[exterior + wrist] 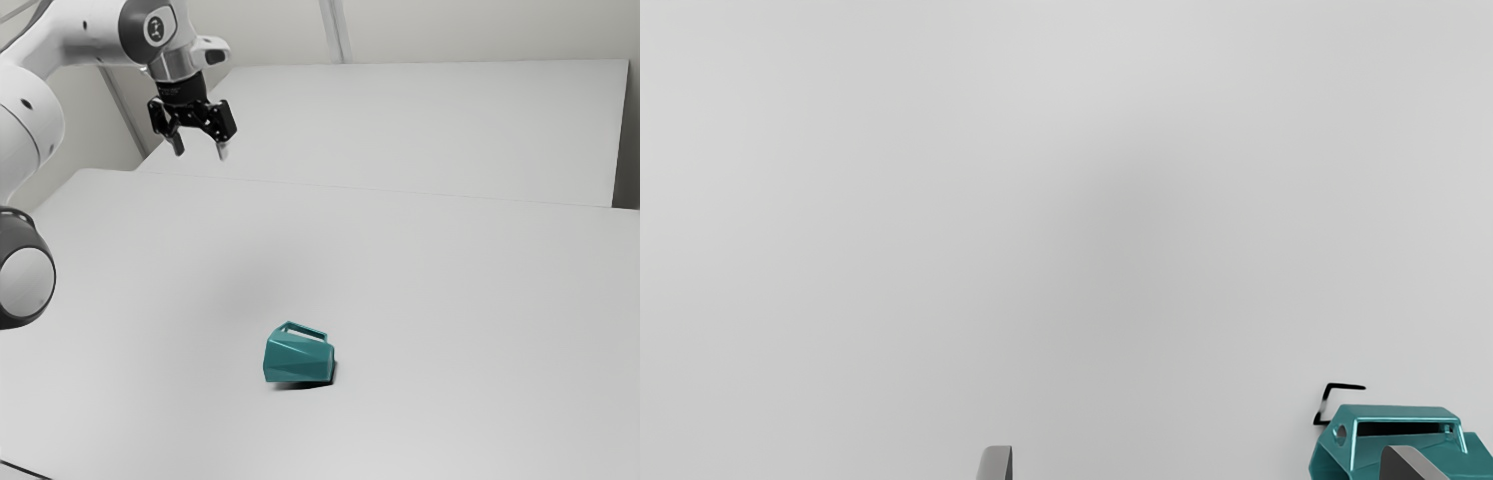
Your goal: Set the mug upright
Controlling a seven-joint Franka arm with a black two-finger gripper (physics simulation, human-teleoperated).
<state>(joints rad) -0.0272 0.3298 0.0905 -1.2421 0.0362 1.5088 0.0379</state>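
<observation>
Exterior view, left to right: your gripper (200, 152) hangs above the table (480, 300), its jaws released and spread well apart; below them, off toward the exterior view's right, your teal mug (300, 362) lies on its side, handle (308, 329) uppermost. In the wrist view, one fingertip (1406, 465) crosses in front of it.

Your mug (1366, 460), cropped by the edge of your wrist view.
One finger (1412, 468) covers part of it, and both fingers run out of the frame. The side the mug lies on is hidden from you. Your arm (85, 38) and the table (450, 290) extend past the exterior view's edges, as does a thin dark line (25, 469), too slight to identify.
</observation>
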